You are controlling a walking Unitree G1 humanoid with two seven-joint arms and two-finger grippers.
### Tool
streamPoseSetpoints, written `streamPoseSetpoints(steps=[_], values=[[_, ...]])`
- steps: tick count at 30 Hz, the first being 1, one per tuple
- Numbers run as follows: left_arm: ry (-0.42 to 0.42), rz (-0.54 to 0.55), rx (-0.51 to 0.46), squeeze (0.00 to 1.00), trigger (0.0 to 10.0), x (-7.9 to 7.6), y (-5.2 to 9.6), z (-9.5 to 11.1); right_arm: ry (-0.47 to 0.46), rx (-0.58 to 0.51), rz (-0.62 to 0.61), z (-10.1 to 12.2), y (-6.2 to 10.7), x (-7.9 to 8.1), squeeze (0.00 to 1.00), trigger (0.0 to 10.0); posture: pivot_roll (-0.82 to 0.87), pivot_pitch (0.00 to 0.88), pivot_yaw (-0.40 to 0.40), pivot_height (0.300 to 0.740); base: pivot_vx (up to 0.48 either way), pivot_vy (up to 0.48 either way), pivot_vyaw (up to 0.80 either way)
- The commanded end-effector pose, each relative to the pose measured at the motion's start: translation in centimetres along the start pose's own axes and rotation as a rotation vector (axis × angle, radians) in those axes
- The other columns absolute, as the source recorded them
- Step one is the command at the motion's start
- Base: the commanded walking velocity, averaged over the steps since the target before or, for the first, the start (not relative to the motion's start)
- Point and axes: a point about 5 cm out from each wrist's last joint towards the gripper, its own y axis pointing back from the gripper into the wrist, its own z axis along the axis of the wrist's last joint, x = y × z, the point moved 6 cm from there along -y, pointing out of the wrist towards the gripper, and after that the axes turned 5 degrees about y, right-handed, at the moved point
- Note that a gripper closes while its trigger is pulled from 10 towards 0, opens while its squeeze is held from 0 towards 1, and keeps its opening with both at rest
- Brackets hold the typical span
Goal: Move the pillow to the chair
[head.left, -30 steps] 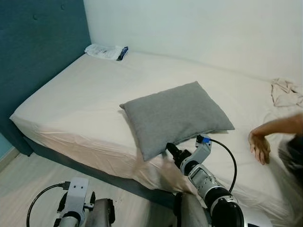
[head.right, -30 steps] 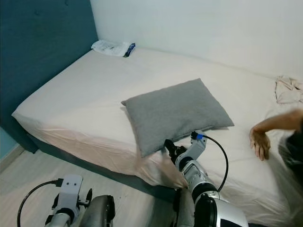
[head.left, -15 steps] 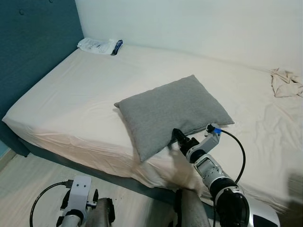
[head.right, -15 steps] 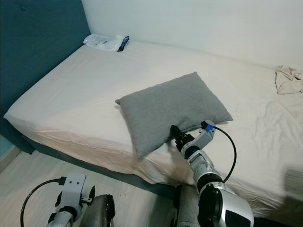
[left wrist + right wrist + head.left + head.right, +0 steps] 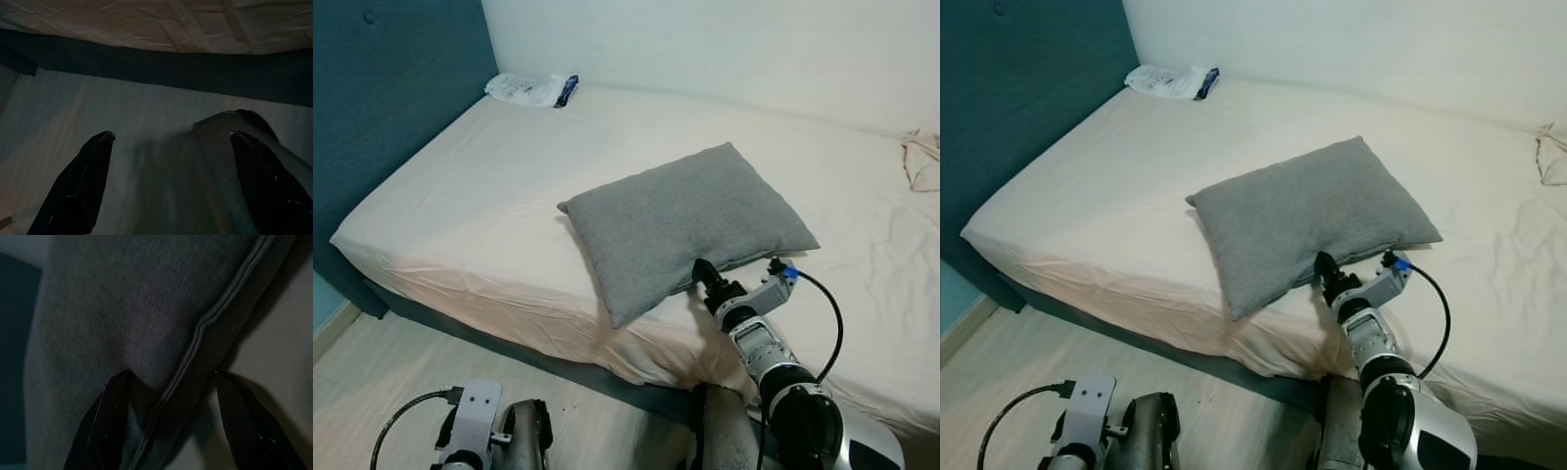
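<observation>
Broadly, a wide bed (image 5: 489, 186) under a smooth cream sheet with fine creases runs from a padded teal headboard (image 5: 391, 108) on the left to a plain white wall (image 5: 724, 49) behind, its dark base showing above a pale wood-grain floor (image 5: 372, 382). On the sheet near the front edge lies the pillow (image 5: 690, 225), a plump grey rectangle of finely ribbed fabric with a piped seam, set at a slant with one corner reaching past the mattress edge. A crumpled beige cloth (image 5: 922, 157) sits at the far right of the bed, and a small white plastic packet (image 5: 530, 88) lies in the far corner by the headboard. The right arm stretches forward and up from the robot's body, and the right gripper (image 5: 703, 271) meets the pillow's near edge; in the right wrist view its two fingers (image 5: 105, 426) are spread, straddling the seam without pinching it. The left gripper (image 5: 171, 186) hangs low over the floor with its fingers wide apart. Compared with a second ago, the person's hand that rested on the sheet at the right is gone, and the right gripper has come closer in against the pillow.
</observation>
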Motion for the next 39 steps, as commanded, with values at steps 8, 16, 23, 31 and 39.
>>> streamPoseSetpoints(steps=[8, 16, 23, 31, 39], values=[[-0.045, -0.03, -0.017, 0.0, 10.0, 0.2, 0.5, -0.2, -0.036, -0.013, 0.12, -0.5, -0.1, 1.8, 0.0, 10.0, 0.13, 0.167, 0.021, 0.526, 0.0, 0.0, 0.0], [-0.06, -0.045, -0.03, 0.0, 10.0, 0.2, 1.0, -0.3, -0.089, -0.039, 0.119, -0.1, 0.0, 1.6, 0.0, 10.0, 0.15, 0.186, 0.025, 0.526, 0.0, 0.0, 0.0], [-0.064, -0.045, -0.026, 0.0, 10.0, 0.4, 1.5, -0.8, -0.065, -0.04, 0.132, 0.7, -0.9, 2.9, 0.0, 4.9, 0.15, 0.195, 0.031, 0.526, 0.0, 0.0, 0.0], [-0.07, -0.048, -0.034, 0.0, 10.0, 0.4, 1.5, -0.5, -0.046, -0.044, 0.149, 1.1, -1.4, 3.9, 0.0, 0.0, 0.15, 0.192, 0.027, 0.526, 0.0, 0.0, 0.0], [-0.072, -0.055, -0.037, 0.0, 10.0, 0.1, 1.1, -0.2, -0.057, -0.045, 0.242, 1.1, -1.4, 5.3, 0.0, 0.0, 0.13, 0.173, 0.027, 0.526, 0.0, 0.0, 0.0]])
